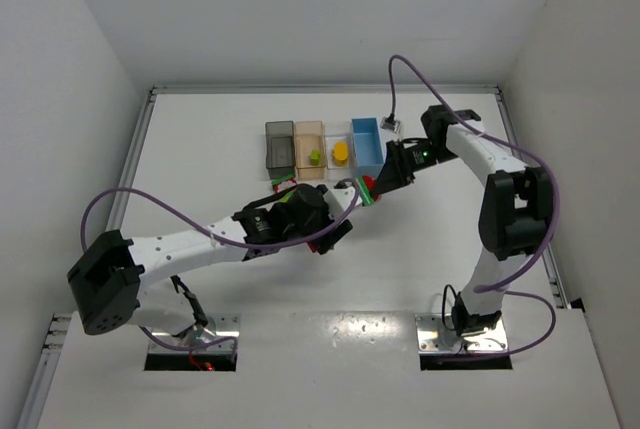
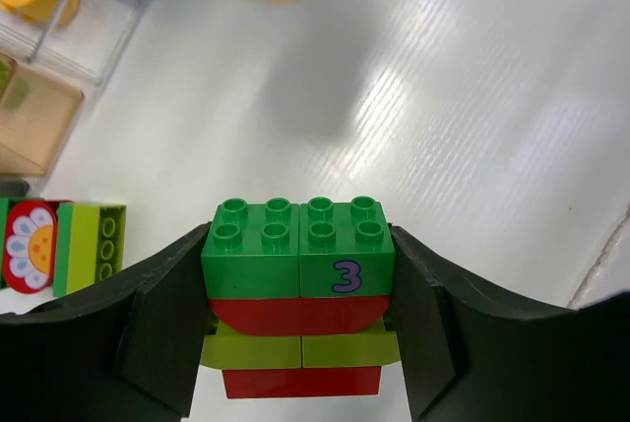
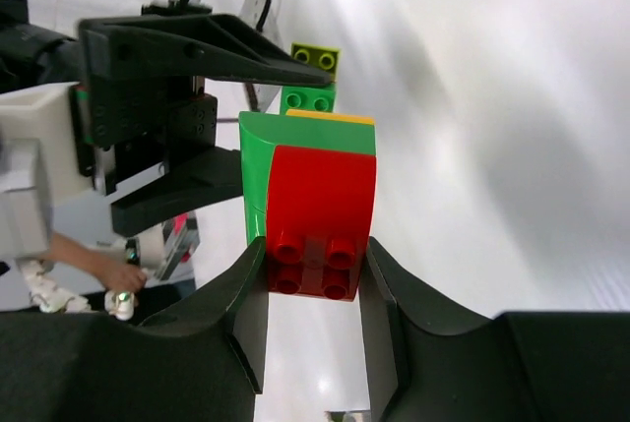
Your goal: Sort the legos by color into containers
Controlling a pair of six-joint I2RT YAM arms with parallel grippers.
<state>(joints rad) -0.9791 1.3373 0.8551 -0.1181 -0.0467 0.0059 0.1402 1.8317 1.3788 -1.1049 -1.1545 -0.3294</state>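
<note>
Top external view is showing four bins sitting in one row at the far side of the table point(image 1: 200, 149): grey bin point(image 1: 279, 149), tan bin point(image 1: 307, 134), clear bin point(image 1: 340, 137), blue bin point(image 1: 367, 144). One lime brick point(image 1: 315, 157) is lying in the tan bin and one yellow brick point(image 1: 341, 153) in the clear bin.

Left gripper point(image 2: 300, 235) is squeezing a stack point(image 2: 298, 274) from both sides, fingers pressing right against it. Counting down the stack: two dark green bricks side by side on top (one is wearing a purple 3), one red layer, two lime pieces, one red at the bottom.

Right gripper point(image 3: 315, 245) is pinching a clump point(image 3: 320, 196): one red brick between the fingers, one green piece stuck to it, plus a yellow sliver on the far end. Both grippers are hanging close together just in front of the bins; can't tell if they're touching.

One flower brick point(image 2: 28, 245) with a lime piece point(image 2: 94, 245) touching it is lying on the table left of the stack.
</note>
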